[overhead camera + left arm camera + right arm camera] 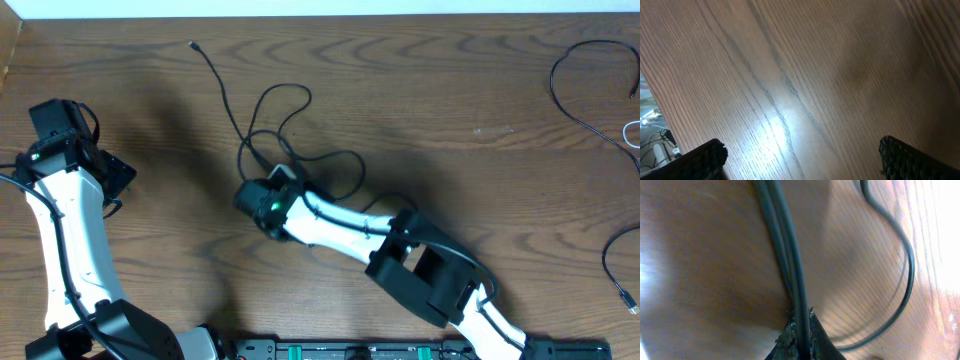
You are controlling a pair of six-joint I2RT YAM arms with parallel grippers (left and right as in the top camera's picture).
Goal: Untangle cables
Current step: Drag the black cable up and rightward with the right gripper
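Note:
A black cable (290, 125) lies in tangled loops at the table's middle, with one plug end (192, 45) trailing off to the far left. My right gripper (268, 188) sits low at the near edge of that tangle. In the right wrist view the right gripper (801, 337) is shut on the black cable (785, 245), two strands running away from its tips and a loop (907, 275) curving off to the right. My left gripper (113, 185) is at the left side, away from any cable. It stands open (802, 160) over bare wood.
Another black cable (585, 95) curves at the far right, with a bit of white cable (633, 135) at the right edge and a further black cable (615, 262) below it. The table's near edge (647, 107) shows in the left wrist view.

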